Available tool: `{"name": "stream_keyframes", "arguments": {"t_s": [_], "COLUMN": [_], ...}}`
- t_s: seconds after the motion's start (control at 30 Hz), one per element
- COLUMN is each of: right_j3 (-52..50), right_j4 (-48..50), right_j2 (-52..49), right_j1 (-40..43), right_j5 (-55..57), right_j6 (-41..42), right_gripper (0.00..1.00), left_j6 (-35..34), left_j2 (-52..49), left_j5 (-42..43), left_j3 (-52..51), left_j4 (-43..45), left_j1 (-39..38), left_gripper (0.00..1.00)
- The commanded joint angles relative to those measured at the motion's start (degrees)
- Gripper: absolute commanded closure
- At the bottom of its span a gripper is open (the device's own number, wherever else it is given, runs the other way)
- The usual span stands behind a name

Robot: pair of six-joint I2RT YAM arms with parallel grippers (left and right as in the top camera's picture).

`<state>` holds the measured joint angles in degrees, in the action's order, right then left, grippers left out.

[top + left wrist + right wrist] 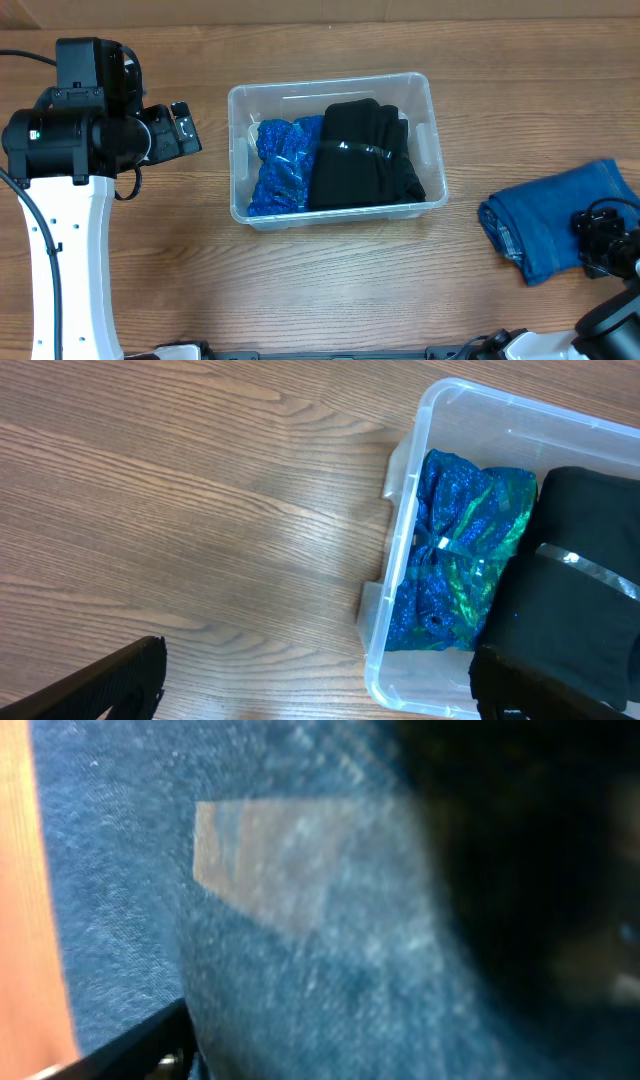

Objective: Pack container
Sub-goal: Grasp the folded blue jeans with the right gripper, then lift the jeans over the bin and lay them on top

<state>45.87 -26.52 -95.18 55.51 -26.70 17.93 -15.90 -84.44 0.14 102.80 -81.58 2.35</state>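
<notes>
The clear plastic container point(240, 150) stands mid-table and holds a blue sparkly bundle point(280, 165) on its left and a taped black bundle point(365, 155) on its right. My left gripper point(183, 127) hovers left of the container, open and empty. In the left wrist view its jaws point(315, 695) are spread wide above the bare tabletop, with the blue bundle point(460, 550) and the black bundle point(580, 590) in sight. My right gripper point(600, 240) is down on a folded blue cloth point(545, 220) at the right. That cloth point(120, 870) fills the right wrist view between the spread jaws point(330, 1050).
Bare wooden tabletop point(330, 290) lies in front of the container and between it and the blue cloth. The left arm's white base column point(75, 270) stands at the left edge. A strip of clear tape point(270, 860) shows on the cloth.
</notes>
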Motion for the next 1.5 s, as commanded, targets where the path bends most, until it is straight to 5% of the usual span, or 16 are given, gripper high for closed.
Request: {"name": "stream_keyframes", "arguments": {"t_s": [0.0, 0.07, 0.3, 0.57, 0.63, 0.77, 0.87, 1.07, 1.3, 1.47], "right_j3": [-2.10, -0.92, 16.09, 40.33, 40.37, 40.35, 39.54, 32.79, 24.87, 20.17], "right_j4": [-0.79, -1.27, -11.47, -16.57, -14.60, -9.88, -9.97, -1.88, 5.90, 16.00], "right_j2": [-3.21, -2.95, 14.03, 23.45, 23.43, 23.43, 23.43, 23.41, 23.12, 17.07], "right_j1": [-1.05, -1.11, -6.43, -34.69, -40.94, -48.68, -55.10, -72.06, -86.47, -90.60], "right_j5": [-11.63, -16.55, -26.91, -24.72, -20.35, -9.42, 1.01, 18.38, 40.72, 42.99], "right_j6": [0.04, 0.00, -5.66, -7.43, 0.33, 19.78, 39.93, 66.69, 73.68, 76.30], "right_gripper": [0.53, 0.71, 0.74, 0.74, 0.75, 0.96, 0.96, 0.96, 0.96, 0.96], "left_j6": [1.38, 1.38, 1.57, 1.55, 1.57, 1.57, 1.57, 1.55, 1.55, 1.60], "left_j2": [0.13, 0.13, 0.13, 0.13, 0.13, 0.13, 0.13, 0.13, 0.13, 0.13], "left_j5": [-0.59, -0.59, -0.79, -0.74, -0.76, -0.74, -0.74, -0.50, 1.03, 1.38], "left_j3": [0.81, 0.81, 0.81, 0.81, 0.81, 0.81, 0.81, 0.81, 0.81, 0.81], "left_j4": [-0.11, -0.09, -0.09, -0.09, -0.09, -0.09, -0.09, -0.33, -0.28, -0.79], "left_j1": [0.26, 0.26, 0.26, 0.26, 0.26, 0.26, 0.26, 0.26, 0.26, 0.26], "left_gripper": [0.00, 0.00, 0.00, 0.00, 0.00, 0.00, 0.00, 0.00, 0.00, 0.00]}}
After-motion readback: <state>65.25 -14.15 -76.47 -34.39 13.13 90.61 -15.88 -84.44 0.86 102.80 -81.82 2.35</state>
